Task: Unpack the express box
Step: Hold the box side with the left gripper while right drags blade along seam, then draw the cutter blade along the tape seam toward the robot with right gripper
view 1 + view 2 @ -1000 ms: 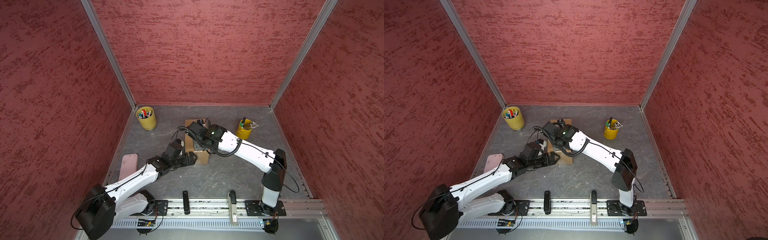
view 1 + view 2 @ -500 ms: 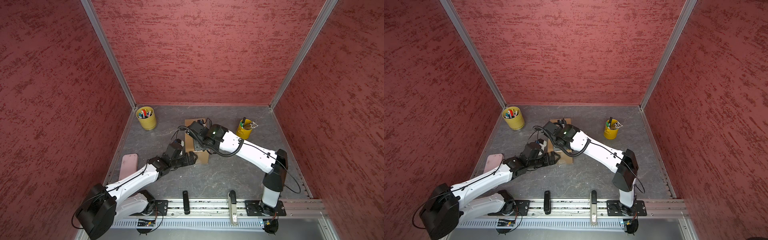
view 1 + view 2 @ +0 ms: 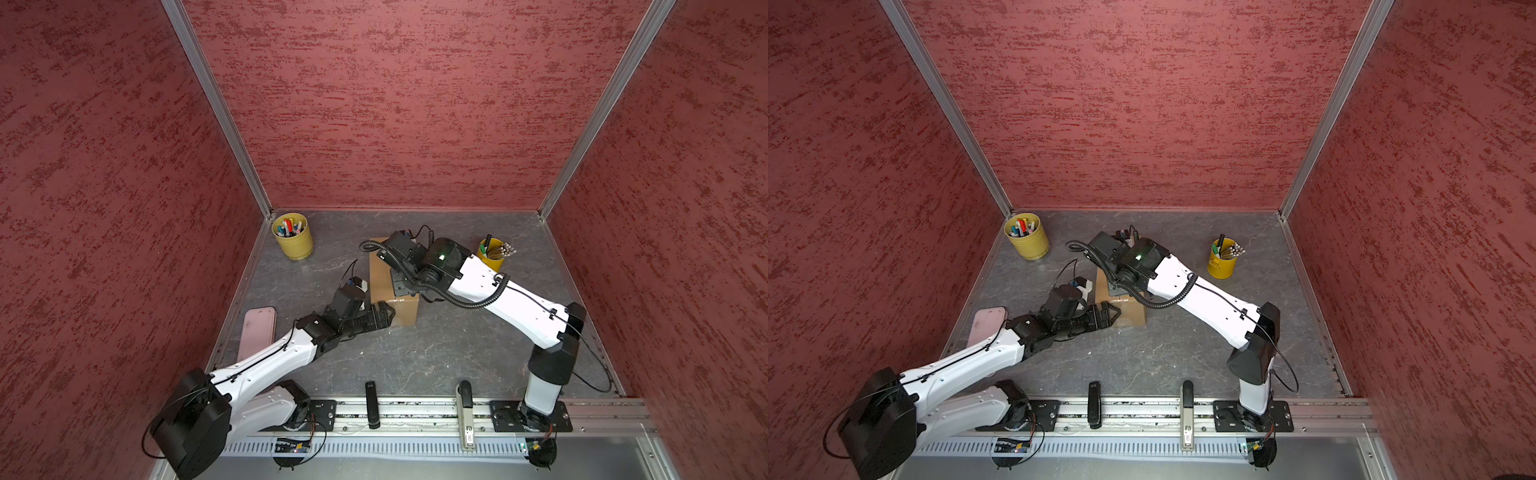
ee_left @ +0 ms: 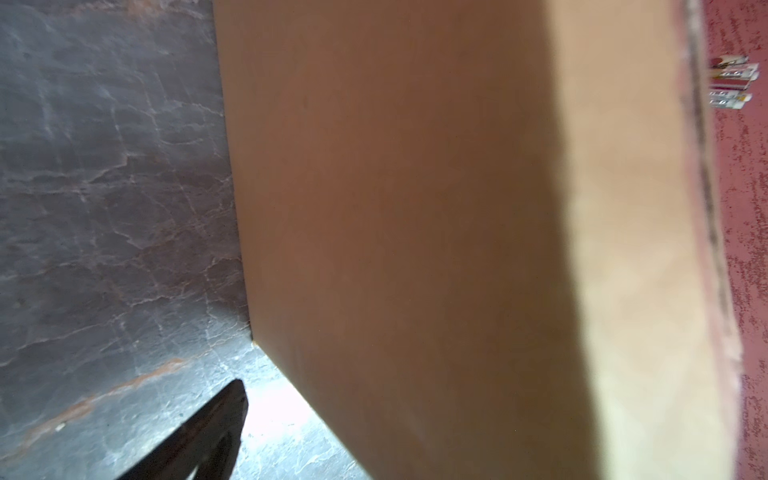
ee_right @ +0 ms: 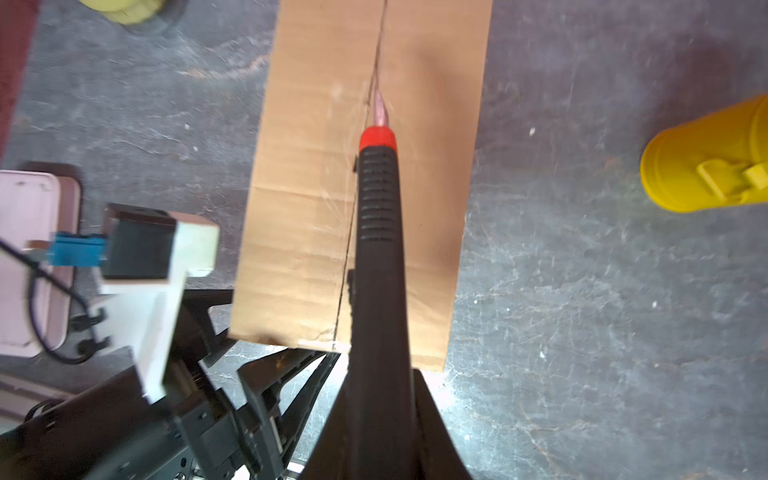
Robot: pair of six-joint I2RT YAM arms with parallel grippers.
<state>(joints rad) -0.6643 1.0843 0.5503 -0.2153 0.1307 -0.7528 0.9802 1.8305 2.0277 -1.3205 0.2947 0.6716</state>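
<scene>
Centre of the surface (image 3: 436,357), we find the express box (image 3: 380,278), flaps down, the left yellow cup (image 3: 293,239) well off in the far left corner and the right yellow cup (image 3: 492,255) near its far right side. Our right pincer (image 5: 380,386) is pinching a knife (image 5: 378,216) by the black handle, and we see the blade tip lifted above the centre seam. Our left pincer (image 3: 384,316) is spread wide at the box's near-left corner; touching it or not, we cannot tell.
</scene>
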